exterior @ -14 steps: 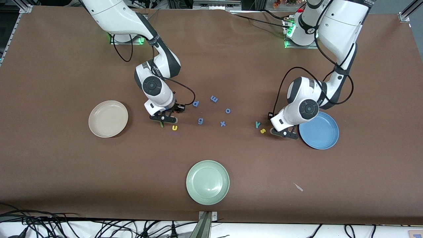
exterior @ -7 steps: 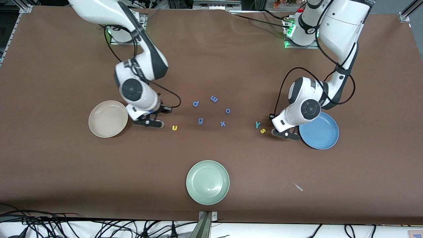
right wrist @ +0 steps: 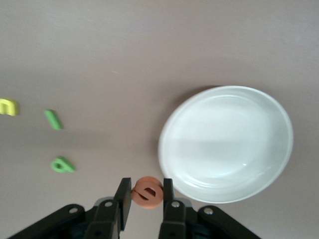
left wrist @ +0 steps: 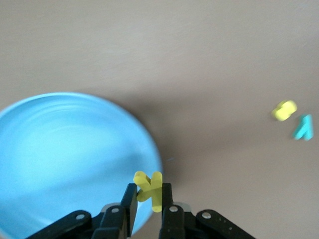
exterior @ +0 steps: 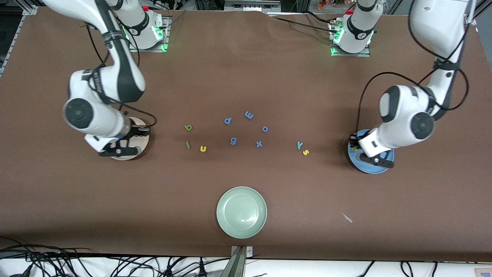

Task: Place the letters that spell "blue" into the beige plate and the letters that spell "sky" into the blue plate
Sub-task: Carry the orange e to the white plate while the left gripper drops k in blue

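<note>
My left gripper (left wrist: 149,198) is shut on the yellow k (left wrist: 150,188) and hangs over the rim of the blue plate (left wrist: 65,159), on the side toward the yellow s (exterior: 305,152) and teal y (exterior: 299,145). My right gripper (right wrist: 147,199) is shut on the orange e (right wrist: 147,192), just off the rim of the beige plate (right wrist: 227,144) on its side toward the letters. Green b (exterior: 188,127), dark green l (exterior: 187,144) and yellow u (exterior: 203,148) lie on the table between the plates. Both plates hold nothing.
Blue-purple letters d (exterior: 228,120), m (exterior: 249,115), o (exterior: 265,129), g (exterior: 233,141) and x (exterior: 259,144) lie mid-table. A pale green plate (exterior: 241,212) sits nearer the front camera. A small scrap (exterior: 347,217) lies toward the left arm's end.
The right gripper has carried the e from beside the l and u to the beige plate. The left gripper has closed on the k beside the s and moved to the blue plate.
</note>
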You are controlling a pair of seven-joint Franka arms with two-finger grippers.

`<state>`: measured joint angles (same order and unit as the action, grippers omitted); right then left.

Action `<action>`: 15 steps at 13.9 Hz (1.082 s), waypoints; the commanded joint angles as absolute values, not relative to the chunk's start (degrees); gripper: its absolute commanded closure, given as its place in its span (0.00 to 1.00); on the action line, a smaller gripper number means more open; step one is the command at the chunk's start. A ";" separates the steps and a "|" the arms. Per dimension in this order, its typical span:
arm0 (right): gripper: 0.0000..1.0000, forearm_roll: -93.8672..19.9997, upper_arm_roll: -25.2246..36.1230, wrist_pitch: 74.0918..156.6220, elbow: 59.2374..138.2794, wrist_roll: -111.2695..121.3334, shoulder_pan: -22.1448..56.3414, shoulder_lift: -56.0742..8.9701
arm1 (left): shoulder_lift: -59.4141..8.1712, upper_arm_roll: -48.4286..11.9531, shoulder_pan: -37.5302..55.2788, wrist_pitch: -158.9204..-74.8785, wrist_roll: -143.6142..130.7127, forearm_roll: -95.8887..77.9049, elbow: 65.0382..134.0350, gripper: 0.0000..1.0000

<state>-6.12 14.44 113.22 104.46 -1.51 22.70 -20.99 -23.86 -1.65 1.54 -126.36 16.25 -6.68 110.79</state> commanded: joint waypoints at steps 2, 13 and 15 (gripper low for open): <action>0.95 -10.37 19.33 119.68 113.62 8.86 23.20 -18.46 | -25.57 -1.49 0.44 -127.00 21.89 -6.68 111.36 0.50; 0.00 -10.72 18.21 128.32 118.48 11.63 24.34 -20.12 | -32.24 -1.85 15.63 -140.52 20.74 -18.37 109.60 0.13; 0.00 -11.42 14.34 129.28 118.30 6.35 24.35 -20.48 | -34.61 -1.85 16.78 -142.03 20.83 -18.20 106.98 0.22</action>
